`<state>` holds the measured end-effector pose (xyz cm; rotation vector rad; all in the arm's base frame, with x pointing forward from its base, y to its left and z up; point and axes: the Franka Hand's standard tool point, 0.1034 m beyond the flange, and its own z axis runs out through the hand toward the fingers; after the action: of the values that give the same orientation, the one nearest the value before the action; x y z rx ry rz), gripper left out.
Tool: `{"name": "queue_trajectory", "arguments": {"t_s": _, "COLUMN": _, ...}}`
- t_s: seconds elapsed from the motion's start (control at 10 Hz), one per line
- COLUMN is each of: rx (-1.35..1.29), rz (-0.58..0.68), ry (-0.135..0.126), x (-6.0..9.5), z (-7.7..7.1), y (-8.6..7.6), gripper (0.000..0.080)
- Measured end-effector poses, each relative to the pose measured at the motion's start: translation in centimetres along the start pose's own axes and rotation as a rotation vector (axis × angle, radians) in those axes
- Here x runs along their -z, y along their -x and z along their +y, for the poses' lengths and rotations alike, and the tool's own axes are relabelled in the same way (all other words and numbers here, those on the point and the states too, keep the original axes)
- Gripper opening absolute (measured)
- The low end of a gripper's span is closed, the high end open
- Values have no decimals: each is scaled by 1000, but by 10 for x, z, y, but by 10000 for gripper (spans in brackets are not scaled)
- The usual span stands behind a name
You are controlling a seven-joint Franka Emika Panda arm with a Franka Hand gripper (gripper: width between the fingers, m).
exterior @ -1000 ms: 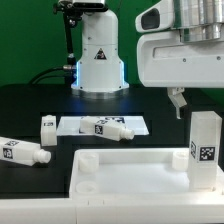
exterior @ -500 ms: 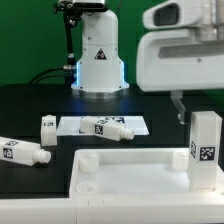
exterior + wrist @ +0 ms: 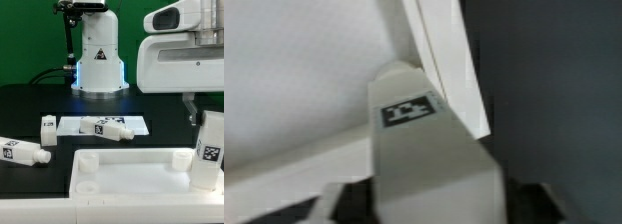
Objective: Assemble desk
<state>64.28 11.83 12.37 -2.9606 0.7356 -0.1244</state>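
Observation:
The desk's white tray-like tabletop (image 3: 130, 172) lies near the front of the black table. At its corner on the exterior view's right a white square leg (image 3: 208, 150) with a marker tag stands tilted. My gripper (image 3: 197, 112) holds that leg near its top. In the wrist view the leg (image 3: 423, 140) fills the gap between my two dark fingers (image 3: 349, 205), and the gripper (image 3: 436, 202) is shut on it. The tabletop (image 3: 295, 80) shows behind the leg there. Three more legs lie loose: one (image 3: 22, 152) at the exterior view's left, one (image 3: 48, 127) pointing toward the back, and one (image 3: 110, 128) on the marker board.
The marker board (image 3: 72, 124) lies flat behind the tabletop. The arm's white base (image 3: 98, 60) stands at the back with a black cable beside it. The large white arm body (image 3: 180, 55) hangs over the exterior view's right.
The gripper has closed on the standing leg. The leg, upright before, now leans toward the exterior view's right.

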Motion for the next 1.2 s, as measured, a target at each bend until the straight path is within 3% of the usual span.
{"name": "queue_trajectory", "arguments": {"t_s": 0.2, "rx": -282, "rz": 0, "ry": -9, "x": -1, "z": 3, "y": -1, "gripper": 294}}
{"name": "queue_trajectory", "arguments": {"t_s": 0.5, "rx": -844, "rz": -36, "ry": -85, "x": -3, "z": 4, "y": 5, "gripper": 294}}
{"name": "queue_trajectory", "arguments": {"t_s": 0.8, "rx": -949, "rz": -40, "ry": -84, "x": -3, "z": 4, "y": 5, "gripper": 294}}
{"name": "queue_trajectory", "arguments": {"t_s": 0.9, "rx": -899, "rz": -38, "ry": -84, "x": -3, "z": 4, "y": 5, "gripper": 427}}
{"name": "queue_trajectory", "arguments": {"t_s": 1.0, "rx": -892, "rz": -37, "ry": -84, "x": -3, "z": 4, "y": 4, "gripper": 427}}
{"name": "queue_trajectory", "arguments": {"t_s": 1.1, "rx": -743, "rz": -15, "ry": -94, "x": -1, "z": 6, "y": -1, "gripper": 569}}
{"name": "queue_trajectory", "arguments": {"t_s": 1.2, "rx": -501, "rz": 4, "ry": -84, "x": -1, "z": 6, "y": -2, "gripper": 625}}
